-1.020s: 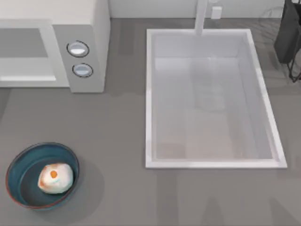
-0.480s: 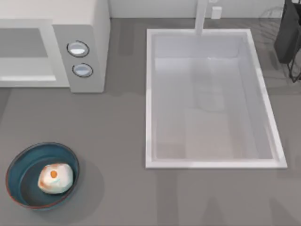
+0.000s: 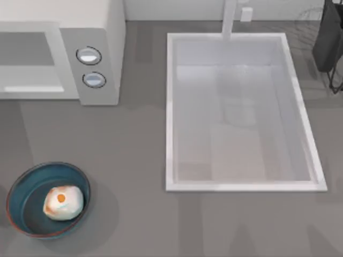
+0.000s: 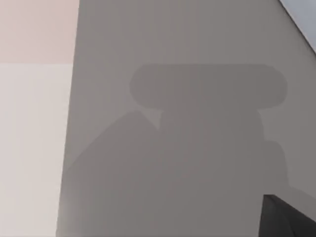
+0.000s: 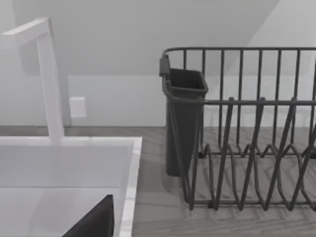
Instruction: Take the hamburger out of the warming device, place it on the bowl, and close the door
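The hamburger [image 3: 63, 202], a cream lump with an orange spot, lies inside the blue bowl [image 3: 24, 187] at the table's front left. The white warming device [image 3: 110, 32] stands at the back left, with two round knobs [image 3: 89, 55] on its grey panel. Its front [image 3: 53, 59], a white frame around a greyish inset, stands open, with the door out of the top view at the left. A dark corner of my left gripper [image 4: 289, 219] hangs over bare grey table and casts a broad shadow. A dark edge of my right gripper [image 5: 96, 222] shows near the sink's rim.
A large white sink basin [image 3: 170, 107] with a white faucet [image 3: 229, 19] takes up the middle and right of the table. A dark wire dish rack [image 5: 247, 148] with a dark cutlery cup [image 5: 183, 118] stands at the back right.
A soft shadow on the table at the far left, below the warming device, has spread to the right. The hamburger and bowl have not moved.
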Action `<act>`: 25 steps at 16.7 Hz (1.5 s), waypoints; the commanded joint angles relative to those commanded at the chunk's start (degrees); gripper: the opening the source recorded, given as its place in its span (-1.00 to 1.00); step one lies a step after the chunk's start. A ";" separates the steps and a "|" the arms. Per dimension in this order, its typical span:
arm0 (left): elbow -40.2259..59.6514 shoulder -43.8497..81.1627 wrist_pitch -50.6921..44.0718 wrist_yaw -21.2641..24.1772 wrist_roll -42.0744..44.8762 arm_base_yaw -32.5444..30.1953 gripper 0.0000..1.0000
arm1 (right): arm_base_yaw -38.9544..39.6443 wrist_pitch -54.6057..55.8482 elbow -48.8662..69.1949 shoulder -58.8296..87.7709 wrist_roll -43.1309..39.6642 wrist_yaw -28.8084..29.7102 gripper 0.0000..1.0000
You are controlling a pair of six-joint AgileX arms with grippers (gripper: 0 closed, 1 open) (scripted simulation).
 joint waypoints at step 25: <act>-19.95 -22.40 7.47 -15.18 -23.22 -24.66 -1.00 | 0.00 0.00 0.00 0.00 0.00 0.00 1.00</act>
